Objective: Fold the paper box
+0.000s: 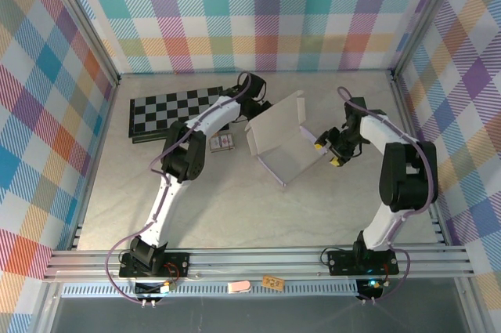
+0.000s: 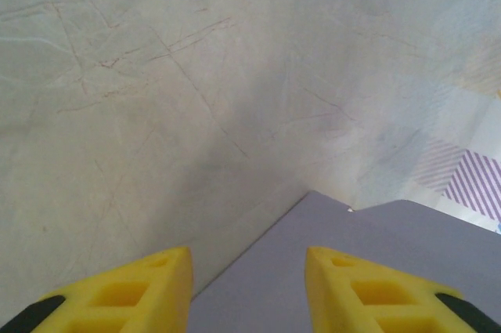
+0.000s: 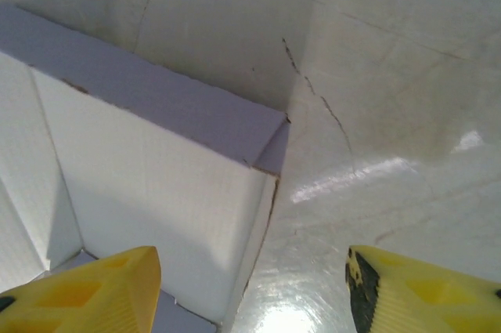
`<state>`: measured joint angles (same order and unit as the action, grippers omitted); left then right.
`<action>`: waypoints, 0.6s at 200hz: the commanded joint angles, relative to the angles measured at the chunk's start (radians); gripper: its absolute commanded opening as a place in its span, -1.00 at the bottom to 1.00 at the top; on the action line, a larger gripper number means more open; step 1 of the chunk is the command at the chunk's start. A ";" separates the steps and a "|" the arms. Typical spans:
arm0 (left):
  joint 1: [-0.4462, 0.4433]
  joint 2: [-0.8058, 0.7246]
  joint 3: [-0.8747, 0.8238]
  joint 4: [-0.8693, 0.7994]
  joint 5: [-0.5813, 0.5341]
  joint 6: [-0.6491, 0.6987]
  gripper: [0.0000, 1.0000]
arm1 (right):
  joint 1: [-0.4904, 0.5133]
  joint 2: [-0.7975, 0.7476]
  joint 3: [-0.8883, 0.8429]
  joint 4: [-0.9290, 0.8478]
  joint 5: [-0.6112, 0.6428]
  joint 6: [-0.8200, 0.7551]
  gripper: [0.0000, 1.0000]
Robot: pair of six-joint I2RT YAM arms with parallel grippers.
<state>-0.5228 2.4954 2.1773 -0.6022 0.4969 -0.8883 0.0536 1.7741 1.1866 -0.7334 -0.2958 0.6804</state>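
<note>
The paper box [image 1: 275, 143] stands half-formed in the middle of the table, lavender outside and white inside, with walls raised and a flap up at the back. My left gripper [image 1: 257, 106] hovers at its back left corner. In the left wrist view its yellow fingers [image 2: 156, 286] are apart over a flat lavender panel [image 2: 368, 243], so the left gripper [image 2: 246, 258] is open. My right gripper [image 1: 326, 153] is at the box's right side. There the right gripper [image 3: 250, 258] is open, straddling the edge of a white wall [image 3: 156, 184], one finger inside and one outside.
A black-and-white checkerboard [image 1: 176, 110] lies at the back left, under the left arm. A small patterned card pack [image 1: 223, 142] sits just left of the box. The pale marbled table [image 1: 235, 208] is bounded by plaid walls on three sides.
</note>
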 commanded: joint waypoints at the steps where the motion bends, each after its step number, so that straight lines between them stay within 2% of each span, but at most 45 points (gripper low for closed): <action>1: -0.018 0.025 0.023 -0.016 0.065 0.014 -0.19 | 0.006 0.042 0.050 0.029 -0.036 -0.048 0.21; 42: -0.044 0.032 0.003 0.032 0.099 -0.004 -0.23 | 0.005 0.097 0.092 0.027 -0.040 -0.064 -0.09; 120: -0.070 0.050 -0.021 0.082 0.135 -0.040 -0.28 | 0.007 0.132 0.112 0.018 -0.049 -0.079 -0.46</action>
<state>-0.5709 2.5256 2.1712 -0.5388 0.5732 -0.9054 0.0536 1.8900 1.2736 -0.7261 -0.3107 0.6140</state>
